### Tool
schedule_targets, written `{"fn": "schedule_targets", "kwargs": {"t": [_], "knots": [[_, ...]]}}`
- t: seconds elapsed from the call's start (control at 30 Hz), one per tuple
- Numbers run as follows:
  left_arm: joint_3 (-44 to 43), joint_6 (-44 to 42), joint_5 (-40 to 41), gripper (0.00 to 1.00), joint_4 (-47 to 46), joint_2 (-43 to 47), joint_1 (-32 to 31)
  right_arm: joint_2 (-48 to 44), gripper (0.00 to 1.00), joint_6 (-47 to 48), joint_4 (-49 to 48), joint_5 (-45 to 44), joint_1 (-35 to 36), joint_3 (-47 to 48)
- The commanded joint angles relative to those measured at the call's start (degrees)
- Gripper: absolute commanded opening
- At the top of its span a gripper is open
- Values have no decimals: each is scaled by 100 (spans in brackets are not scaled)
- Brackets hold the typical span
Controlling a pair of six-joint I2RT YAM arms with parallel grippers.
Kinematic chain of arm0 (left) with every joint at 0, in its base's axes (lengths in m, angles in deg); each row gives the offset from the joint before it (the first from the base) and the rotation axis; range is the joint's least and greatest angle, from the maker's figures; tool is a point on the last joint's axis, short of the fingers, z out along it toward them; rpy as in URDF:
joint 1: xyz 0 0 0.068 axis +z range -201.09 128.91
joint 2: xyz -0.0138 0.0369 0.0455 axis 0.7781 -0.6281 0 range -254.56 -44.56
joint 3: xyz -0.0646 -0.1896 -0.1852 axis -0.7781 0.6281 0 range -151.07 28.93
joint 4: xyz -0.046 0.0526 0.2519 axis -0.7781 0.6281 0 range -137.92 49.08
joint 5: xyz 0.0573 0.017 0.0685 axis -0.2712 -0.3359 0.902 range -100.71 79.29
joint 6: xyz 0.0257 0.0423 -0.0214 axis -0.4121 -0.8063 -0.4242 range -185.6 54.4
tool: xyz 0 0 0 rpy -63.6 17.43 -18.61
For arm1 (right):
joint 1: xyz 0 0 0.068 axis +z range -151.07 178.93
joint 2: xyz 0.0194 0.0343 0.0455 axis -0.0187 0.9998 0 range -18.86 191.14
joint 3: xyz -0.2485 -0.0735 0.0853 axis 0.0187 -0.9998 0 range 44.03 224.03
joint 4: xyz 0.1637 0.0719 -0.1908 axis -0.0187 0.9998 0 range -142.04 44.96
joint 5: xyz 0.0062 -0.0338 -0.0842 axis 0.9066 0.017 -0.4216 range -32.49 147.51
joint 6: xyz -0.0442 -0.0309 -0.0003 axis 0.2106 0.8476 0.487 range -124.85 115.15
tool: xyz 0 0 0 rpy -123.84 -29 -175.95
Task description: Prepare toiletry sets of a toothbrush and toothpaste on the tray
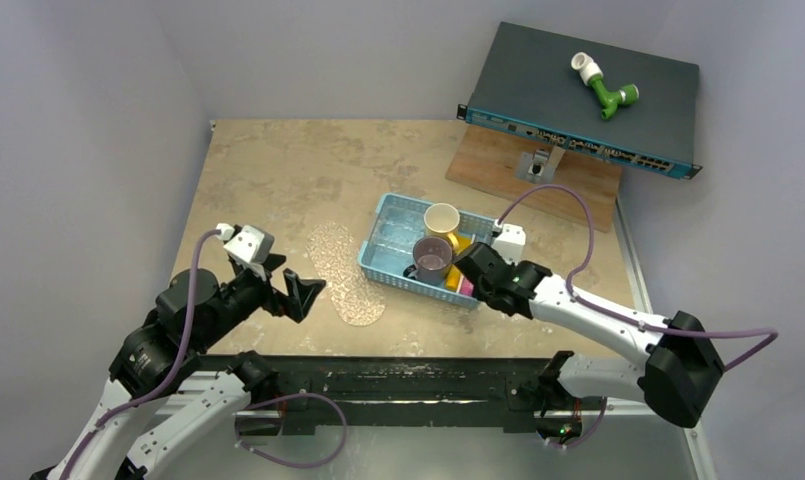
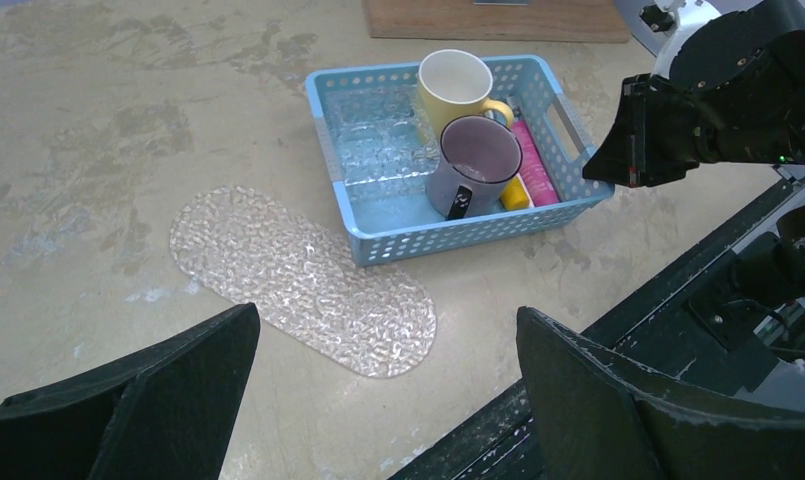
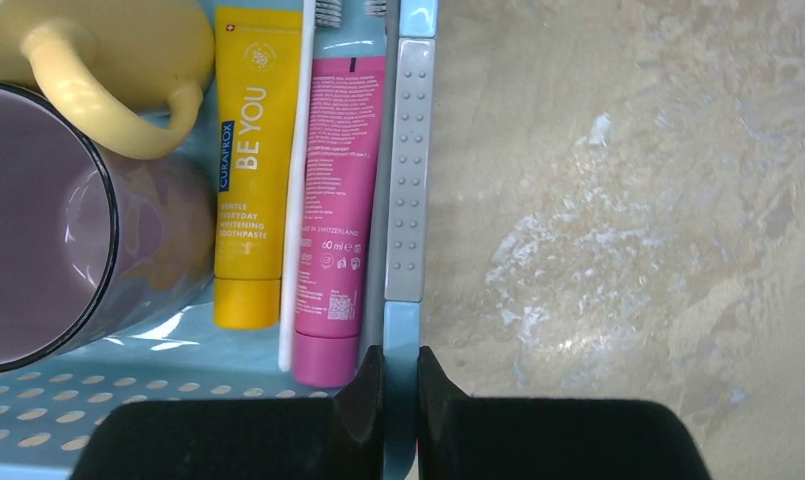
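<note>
Toothpaste: yellow tube point(image 3: 246, 170) and pink tube point(image 3: 336, 190) lying in the blue basket point(image 2: 448, 238), one toothbrush point(image 3: 298, 200) between them.
Tray point(image 2: 298, 280): flat on the table point(image 2: 98, 150), just left of the basket.
Right gripper point(image 3: 400, 395): I read it pinched onto the basket's side wall.
Left gripper point(image 2: 386, 330): spread wide, hovering by the tray's near end.

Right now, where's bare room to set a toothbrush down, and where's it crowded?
The tray is bare, between the basket and open tabletop at left. Crowded: the basket's right half, holding a yellow mug, purple mug, yellow tube, pink tube and a toothbrush, the right gripper pinching its wall.
</note>
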State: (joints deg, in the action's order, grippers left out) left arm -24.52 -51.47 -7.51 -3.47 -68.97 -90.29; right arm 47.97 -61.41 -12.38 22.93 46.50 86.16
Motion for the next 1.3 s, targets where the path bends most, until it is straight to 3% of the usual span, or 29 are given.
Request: {"fn": "schedule_targets", "kwargs": {"t": [0.0, 0.23, 0.53, 1.27], "knots": [[45, -89, 17, 100, -157, 76, -18, 120, 0, 1423, -946, 19, 59, 444], [103, -27, 72, 100, 105, 117, -24, 420, 0, 2079, -1308, 99, -131, 665], [220, 64, 160, 100, 250, 255, -21, 376, 0, 2926, -1989, 904, -1084, 835], [210, 37, 320, 100, 258, 173, -26, 856, 0, 2425, -2159, 468, -1498, 425]]}}
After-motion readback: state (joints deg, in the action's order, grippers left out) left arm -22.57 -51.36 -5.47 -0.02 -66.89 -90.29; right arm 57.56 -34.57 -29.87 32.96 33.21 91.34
